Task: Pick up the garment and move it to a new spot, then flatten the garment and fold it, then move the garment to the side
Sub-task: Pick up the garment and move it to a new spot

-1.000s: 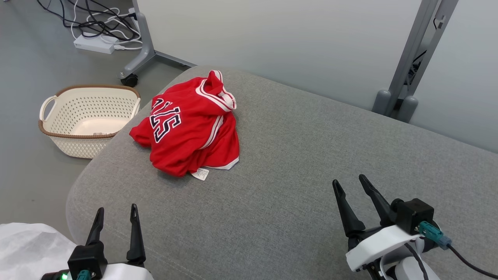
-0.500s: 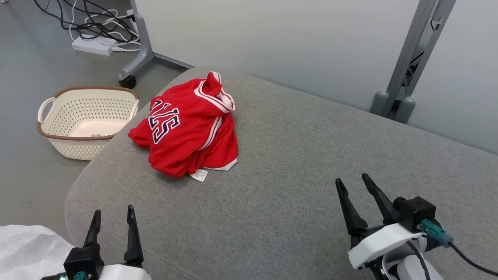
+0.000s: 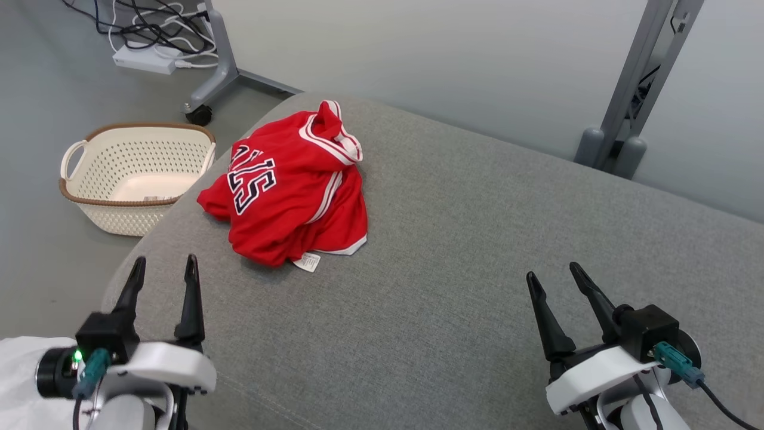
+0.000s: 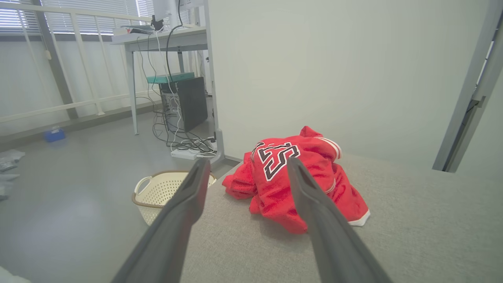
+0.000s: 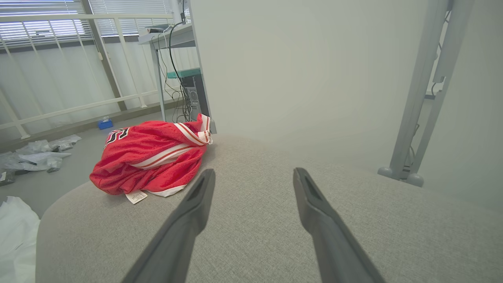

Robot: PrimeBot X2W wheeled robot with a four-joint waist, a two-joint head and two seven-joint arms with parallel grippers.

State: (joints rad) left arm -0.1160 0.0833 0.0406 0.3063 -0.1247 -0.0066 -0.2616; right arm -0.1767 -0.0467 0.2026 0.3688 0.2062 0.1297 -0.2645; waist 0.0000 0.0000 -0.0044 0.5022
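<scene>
At the far left a pale basket [image 3: 107,204] stands on the floor [image 3: 36,269], just beside the rounded end of the grey cushion [image 3: 477,239]. The left gripper [image 3: 166,258] rises from the lower left over that end of the cushion. Its white wrist sits low and its two dark fingers point up and away toward the garment [image 3: 286,197], with the jaws spread wide and nothing between them. In its wrist view the fingers aim at the garment without reaching it. The garment, a red jersey with white trim and dark lettering, lies crumpled in a heap on the cushion's far left part, near the edge by the basket. A white label [image 3: 308,261] pokes out at its near side. The right gripper [image 3: 552,270] hovers at the lower right over bare cushion, well apart from the garment. Its wrist comes in from the bottom edge, its fingers tilt up and slightly leftward, and its jaws are likewise wide and empty. At the far right a grey post [image 3: 632,89] stands behind the cushion.
</scene>
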